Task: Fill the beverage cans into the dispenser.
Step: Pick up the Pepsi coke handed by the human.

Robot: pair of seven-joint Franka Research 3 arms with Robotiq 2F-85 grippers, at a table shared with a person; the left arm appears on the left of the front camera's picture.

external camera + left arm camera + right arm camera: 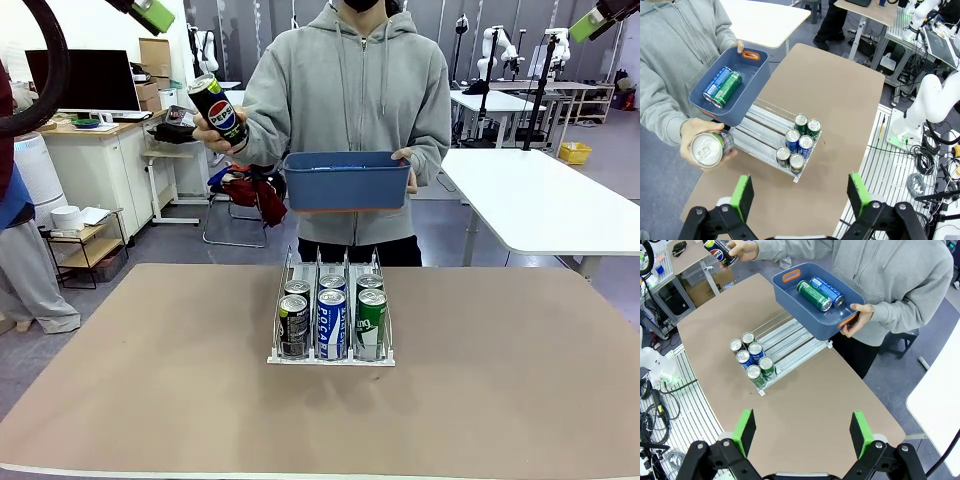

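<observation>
The dispenser (332, 352) stands mid-table with several beverage cans (331, 322) at its near end: black, blue-and-white and green. A person across the table holds up a black Pepsi can (218, 112) in one hand and a blue bin (346, 186) in the other. In the left wrist view the bin (720, 112) holds a blue-and-white can (716, 83) and a green can (726, 89). My left gripper (801, 197) and right gripper (802, 432) hang open high above the table, with nothing between the fingers. In the front view they show at the top corners, left gripper (152, 14) and right gripper (596, 20).
The brown table (500, 400) is bare around the dispenser. White tables (545, 195) stand behind the person to the right. A desk with a monitor (90, 80) stands at the far left, with a second person at the picture's left edge (20, 250).
</observation>
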